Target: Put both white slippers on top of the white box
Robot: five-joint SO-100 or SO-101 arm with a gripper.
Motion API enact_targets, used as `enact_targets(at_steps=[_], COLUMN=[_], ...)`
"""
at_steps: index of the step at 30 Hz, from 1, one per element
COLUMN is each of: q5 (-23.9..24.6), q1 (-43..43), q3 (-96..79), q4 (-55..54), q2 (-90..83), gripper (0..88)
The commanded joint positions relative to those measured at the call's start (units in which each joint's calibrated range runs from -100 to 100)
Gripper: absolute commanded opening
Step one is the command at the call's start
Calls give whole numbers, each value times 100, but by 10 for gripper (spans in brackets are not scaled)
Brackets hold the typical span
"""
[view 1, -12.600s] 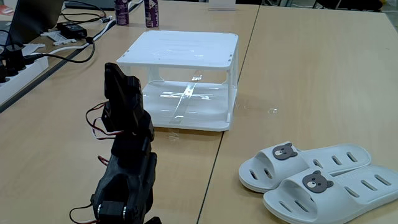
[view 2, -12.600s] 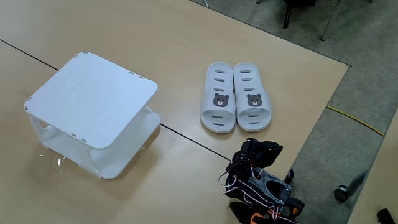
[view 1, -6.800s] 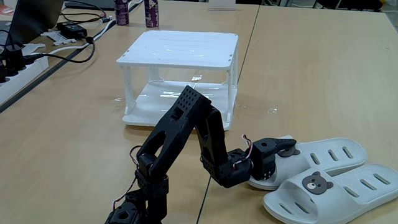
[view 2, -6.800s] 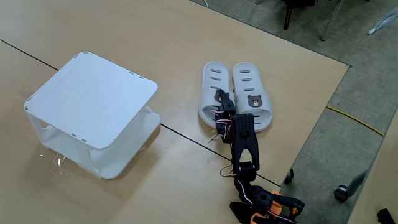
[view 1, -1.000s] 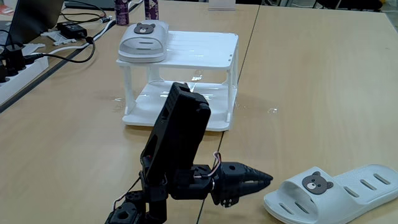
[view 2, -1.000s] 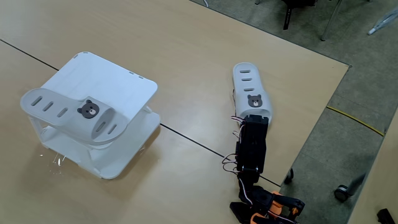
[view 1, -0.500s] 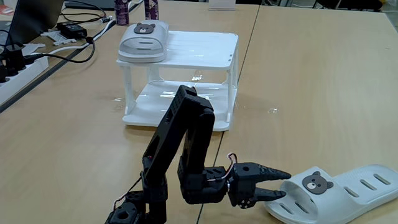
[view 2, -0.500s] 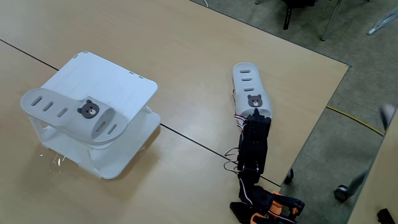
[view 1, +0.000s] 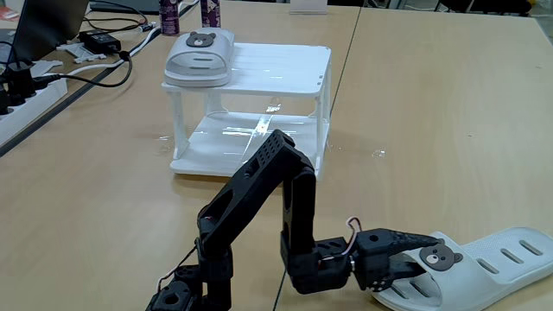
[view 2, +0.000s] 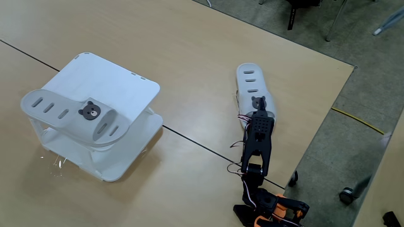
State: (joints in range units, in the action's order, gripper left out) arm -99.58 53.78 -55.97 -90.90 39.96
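Observation:
One white slipper [view 1: 200, 53] [view 2: 69, 113] lies on the left part of the white box's [view 1: 276, 65] [view 2: 110, 85] flat top, bear face up. The other white slipper [view 1: 492, 259] [view 2: 251, 83] lies on the table at the lower right of a fixed view. My gripper [view 1: 416, 259] [view 2: 261, 112] is stretched low over the table at this slipper's toe end. It is open, with one finger above the bear-face strap and the other low at the toe opening. The contact itself is too small to make out.
Cables, a black adapter [view 1: 104, 41] and a power strip [view 1: 22, 95] lie at the far left, with two purple bottles [view 1: 210, 17] behind the box. The table's edge [view 2: 328, 120] runs close to the right of the slipper, with floor beyond it.
The arm has stretched forward and lowered. The gripper, which stood just short of the slipper with its jaws spread, now straddles the slipper's strap at the toe end.

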Motion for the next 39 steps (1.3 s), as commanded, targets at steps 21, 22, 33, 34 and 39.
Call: enact_targets(at_steps=[21,22,33,34,39], q5=[-42,-42,-42,-42,-42], q1=[-370,-378,-329,-354,-395], q3=[1768,2039,5115,5268,5755], q4=[1446,1566,6873,7037,7994], q2=[-138,-205,-3100,-3276,-4337], gripper=[8,8,8,8,8])
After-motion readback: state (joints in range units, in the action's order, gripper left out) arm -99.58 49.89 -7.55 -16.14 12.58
